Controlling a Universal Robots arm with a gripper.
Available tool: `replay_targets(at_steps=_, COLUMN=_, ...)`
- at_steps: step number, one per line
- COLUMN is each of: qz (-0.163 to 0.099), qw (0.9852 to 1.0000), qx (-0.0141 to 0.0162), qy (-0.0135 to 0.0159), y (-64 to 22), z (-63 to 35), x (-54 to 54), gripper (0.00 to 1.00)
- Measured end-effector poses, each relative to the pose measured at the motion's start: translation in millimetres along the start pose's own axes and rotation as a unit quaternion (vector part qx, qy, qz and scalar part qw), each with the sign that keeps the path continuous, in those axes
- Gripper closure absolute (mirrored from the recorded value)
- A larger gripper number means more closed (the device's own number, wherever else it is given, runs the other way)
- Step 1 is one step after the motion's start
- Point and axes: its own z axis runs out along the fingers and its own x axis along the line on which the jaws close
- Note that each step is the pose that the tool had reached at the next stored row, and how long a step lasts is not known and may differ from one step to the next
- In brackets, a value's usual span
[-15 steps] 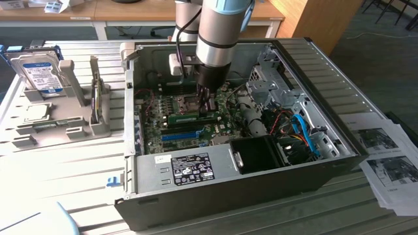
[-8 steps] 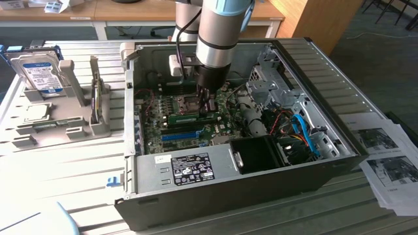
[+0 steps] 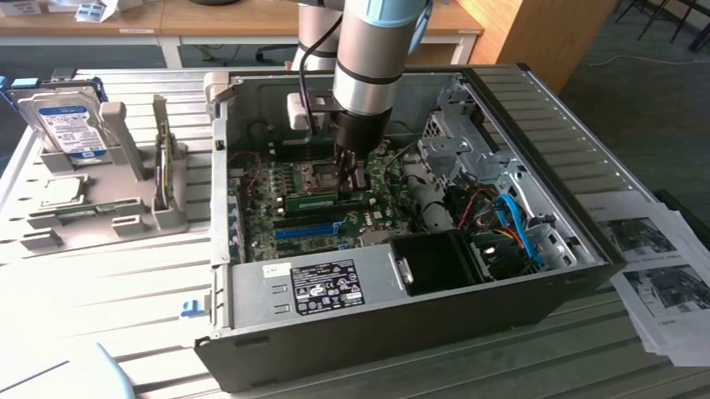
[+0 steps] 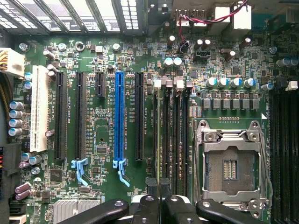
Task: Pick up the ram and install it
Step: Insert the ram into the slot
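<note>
My end effector [image 3: 352, 184] reaches down into the open, dark metal computer case [image 3: 554, 166]. Its black fingers are drawn almost together and pinch the upper edge of the ram [image 3: 322, 200]. The ram is a long, flat green stick standing on its edge, with small dark chips along its face. In the exterior view it sits over the motherboard, between the steel-framed processor socket [image 3: 322, 174] and the long blue plastic slot [image 3: 305, 230].

In the wrist view, my end effector [image 4: 159, 186] shows as glossy black links with bright rivets, the tips nearly meeting over the narrow black memory slots [image 4: 177, 140]. I cannot make out the stick itself there. The green motherboard [image 4: 105, 140] is dense with fine traces and small silver-topped capacitors. It also carries the blue slot [image 4: 119, 116], a cream-white slot [image 4: 39, 107], the square socket [image 4: 231, 163] with its grid of pins, and a ribbed silver heatsink [image 4: 70, 210].

Toward the exterior view's left, a grey plastic holder [image 3: 122, 208] on the slatted pale tabletop [image 3: 111, 291] props up a metal hard drive [image 3: 69, 125] with a blue and white label. A square silver processor chip [image 3: 61, 189] lies just beside it. Printed sheets [image 3: 666, 283] lie at the exterior view's right.
</note>
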Motion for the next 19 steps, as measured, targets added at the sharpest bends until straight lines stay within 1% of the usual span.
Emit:
replay_targets(at_steps=2, qz=0.000, qw=1.0000, qx=0.0000, qy=0.0000, y=0.0, z=0.0, x=0.0, gripper=0.88)
replay_targets(at_steps=3, qz=0.000, qw=1.0000, qx=0.0000, qy=0.0000, y=0.0, z=0.0, x=0.0, gripper=0.82)
replay_targets(at_steps=12, qz=0.000, qw=1.0000, qx=0.0000, qy=-0.0001, y=0.0, z=-0.4, x=0.0, gripper=0.82)
replay_targets(at_steps=16, qz=0.000, qw=1.0000, qx=0.0000, qy=0.0000, y=0.3, z=-6.0, x=0.0, gripper=0.82)
replay_targets(at_steps=19, qz=0.000, qw=1.0000, qx=0.0000, qy=0.0000, y=0.6, z=-12.9, x=0.0, gripper=0.82)
